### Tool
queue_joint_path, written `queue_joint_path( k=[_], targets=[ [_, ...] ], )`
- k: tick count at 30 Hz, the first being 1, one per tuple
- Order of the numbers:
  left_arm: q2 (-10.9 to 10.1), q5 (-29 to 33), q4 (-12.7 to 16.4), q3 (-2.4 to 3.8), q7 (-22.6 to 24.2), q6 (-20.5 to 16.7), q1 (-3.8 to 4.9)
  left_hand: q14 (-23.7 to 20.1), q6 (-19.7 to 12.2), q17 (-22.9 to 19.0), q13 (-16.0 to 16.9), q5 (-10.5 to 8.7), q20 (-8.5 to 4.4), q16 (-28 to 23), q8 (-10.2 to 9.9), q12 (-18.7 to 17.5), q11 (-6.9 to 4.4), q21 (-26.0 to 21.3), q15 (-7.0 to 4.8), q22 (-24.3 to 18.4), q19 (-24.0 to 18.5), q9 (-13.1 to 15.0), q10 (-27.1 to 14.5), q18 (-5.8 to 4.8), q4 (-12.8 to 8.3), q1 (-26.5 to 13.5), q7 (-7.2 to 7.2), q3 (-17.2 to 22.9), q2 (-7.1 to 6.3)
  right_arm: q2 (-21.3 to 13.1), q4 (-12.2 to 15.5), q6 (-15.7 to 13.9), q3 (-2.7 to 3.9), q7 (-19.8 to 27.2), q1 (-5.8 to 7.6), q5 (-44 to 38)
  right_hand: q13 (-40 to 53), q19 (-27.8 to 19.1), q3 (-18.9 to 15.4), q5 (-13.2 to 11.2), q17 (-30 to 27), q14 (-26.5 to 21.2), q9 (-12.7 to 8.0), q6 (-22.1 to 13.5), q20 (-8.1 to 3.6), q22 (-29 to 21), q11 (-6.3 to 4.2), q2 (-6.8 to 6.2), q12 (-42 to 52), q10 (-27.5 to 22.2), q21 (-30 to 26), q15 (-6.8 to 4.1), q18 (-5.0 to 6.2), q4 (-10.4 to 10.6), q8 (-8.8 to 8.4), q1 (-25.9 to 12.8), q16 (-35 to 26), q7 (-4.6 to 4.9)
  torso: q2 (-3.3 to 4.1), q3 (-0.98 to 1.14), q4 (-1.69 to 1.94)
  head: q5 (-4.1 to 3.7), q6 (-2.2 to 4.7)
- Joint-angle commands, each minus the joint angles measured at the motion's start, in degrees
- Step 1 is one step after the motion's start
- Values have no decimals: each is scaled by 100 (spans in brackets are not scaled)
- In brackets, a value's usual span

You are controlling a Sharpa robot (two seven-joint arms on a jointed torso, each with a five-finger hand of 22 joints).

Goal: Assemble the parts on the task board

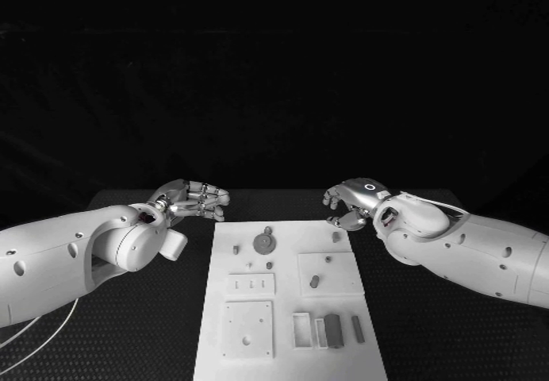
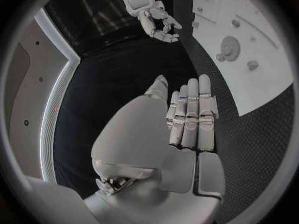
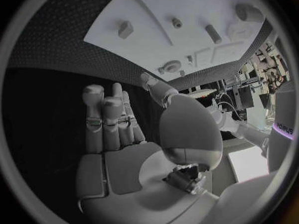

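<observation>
The white task board [image 1: 286, 349] lies in the middle of the black table. Grey parts lie on it: a round gear-like piece [image 1: 264, 240] near its far end, a small peg [image 1: 336, 236] at the far right corner, an oval piece [image 1: 315, 281] on a raised square, and a dark block [image 1: 333, 329] near the front. My left hand [image 1: 194, 200] hovers beyond the board's far left corner, fingers straight [image 2: 190, 114], holding nothing. My right hand [image 1: 349, 205] hovers at the far right corner close to the peg, palm bare [image 3: 118, 134]. The board [image 2: 255, 79] and round piece [image 2: 230, 47] lie beside my left hand.
Raised square plates [image 1: 251, 327] and a slotted tray [image 1: 303, 329] take up the board's near half. Black table [image 1: 137, 333] flanks the board on both sides. The right wrist view shows the board [image 3: 187, 10] ahead with the round piece [image 3: 170, 66] and a peg [image 3: 125, 29].
</observation>
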Motion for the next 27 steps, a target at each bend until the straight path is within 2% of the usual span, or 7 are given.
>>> queue_joint_path(
  k=[1, 2, 5, 6, 10, 20, 27],
  targets=[
    [21, -1, -13, 0, 84, 68, 3, 36, -1, 10, 6, -27, -14, -30, -33, -32, 44, -19, -1, 6, -13, -5, 13, 68, 12, -50, 35, 34, 2, -70, -111, 77, -3, 703, -4, 434, -6, -30, -1, -23, -9, -12, -7, 25, -26, 108, -6, -68, 8, 57, -21, -37, 658, 42, 12, 14, 11, -7, -17, 30, -39, -10, 4],
    [22, -1, -18, 0, 84, 68, 3, 36, -1, 10, 6, -27, -14, -31, -34, -32, 44, -19, -1, 6, -13, -5, 13, 68, 12, -50, 35, 34, 3, -83, -147, 94, -3, 756, -5, 481, -6, -32, -2, -23, -10, -14, -9, 21, -27, 108, -7, -78, 8, 61, -23, -39, 658, 53, 12, 10, 9, -11, -18, 36, -41, -12, 3],
    [21, -1, -24, -1, 82, 73, -1, 36, -1, 12, 6, -27, -14, -32, -34, -32, 44, -19, -1, 7, -13, -5, 13, 68, 12, -49, 36, 34, 4, -129, -268, 137, -4, 906, -5, 612, -11, -47, -6, -24, -14, -28, -16, 6, -27, 107, -9, -112, 4, 67, -33, -41, 658, 88, 9, 1, 1, -23, -12, 29, -24, -37, 13],
    [19, -1, -28, -1, 82, 78, -2, 36, -1, 12, 6, -27, -14, -32, -34, -32, 44, -20, -1, 7, -13, -5, 13, 68, 12, -49, 36, 34, 4, -133, -317, 157, -5, 943, -5, 651, -12, -54, -7, -23, -16, -35, -20, -4, -27, 107, -10, -123, 3, 69, -38, -41, 658, 99, 5, 2, -2, -29, -11, 20, -17, -44, 13],
    [17, -2, -48, -2, 83, 85, -7, 37, -1, 15, 7, -27, -14, -35, -34, -33, 44, -20, -1, 8, -13, -5, 14, 68, 12, -49, 37, 35, 4, -110, -534, 180, -10, 1070, -11, 741, -14, -74, -7, -24, -17, -54, -33, -53, -30, 109, -14, -153, 3, 83, -48, -45, 658, 134, -11, 12, -7, -67, -9, 11, -21, -51, 11],
    [29, -5, -82, -2, 83, 101, -26, 38, 0, 20, 8, -28, -13, -39, -34, -35, 44, -21, 0, 9, -13, -5, 16, 68, 13, -48, 38, 36, 6, -6, -943, 329, -43, 1401, -136, 996, 68, -152, -34, -27, -21, -121, -47, -119, -33, 114, -54, -156, 59, 177, -80, -83, 658, 87, -13, 133, -23, -129, -7, 6, -5, -60, -23],
    [30, -7, -92, -2, 80, 115, -36, 39, 0, 23, 8, -28, -13, -42, -34, -36, 44, -22, 0, 11, -13, -5, 16, 68, 13, -48, 38, 36, 7, 64, -1133, 412, -79, 1452, -223, 1018, 509, -172, -126, -26, -23, -144, -55, -195, -29, 114, -205, -158, 368, 470, -77, -228, 658, 62, 1, 170, -28, -186, -15, 0, -11, -42, -42]
  ],
)
